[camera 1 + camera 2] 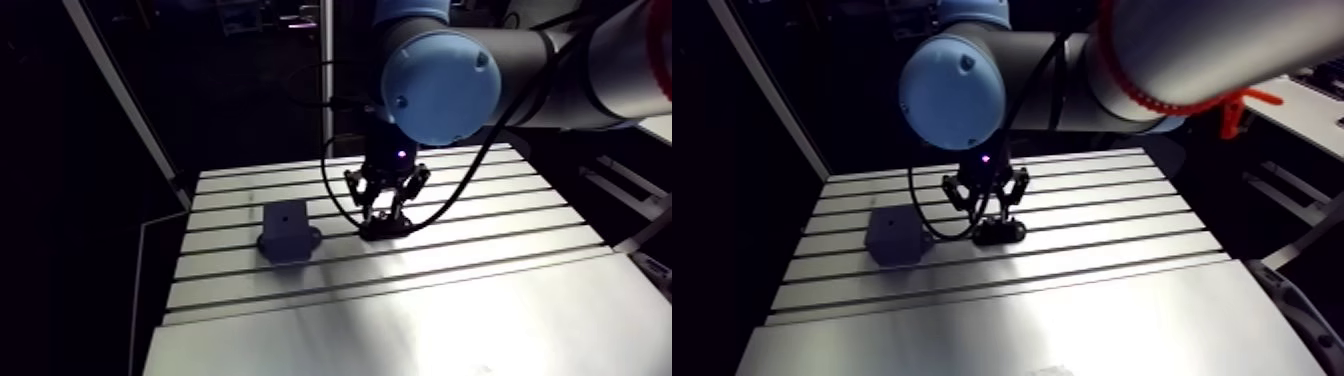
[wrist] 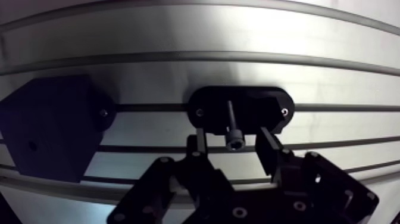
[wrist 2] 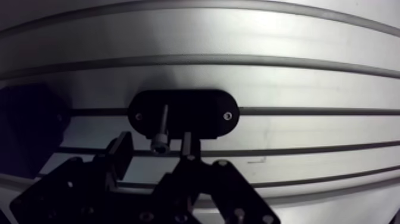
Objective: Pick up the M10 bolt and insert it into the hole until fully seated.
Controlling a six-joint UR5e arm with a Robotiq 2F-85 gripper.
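Bolt [image 2: 232, 128] is standing head-up in the oval black holder [image 2: 262, 104], with its shank down in the holder's middle. It is not picked yet. Gripper [image 2: 233, 146] is hanging right over the holder. Fingers [image 2: 197, 149] are sitting spread, one on each side of the bolt head, with a gap showing on both sides, so they are released and gripping nothing.

Holder is sitting on the bench [image 2: 178, 77], across one of its slots. Block [image 2: 53, 134] with the target hole [image 2: 33, 145] is sitting well off to one side of the holder, along the same slot as far as I can tell. The hole is looking empty.

Handling, my read: this is looking like a steel socket-head bolt, so it is rigid, light for this gripper and not fragile. It is also smooth and round, so it is likely to slip or pivot between flat pads. I'm suggesting taking it at the head or just under it, squarely across the axis, and leaving most of the shank free for the insertion.

Risks I'm expecting: closing off-centre would be tipping it in the holder, and any tilt carried over would be jamming it at the hole mouth before it seats.
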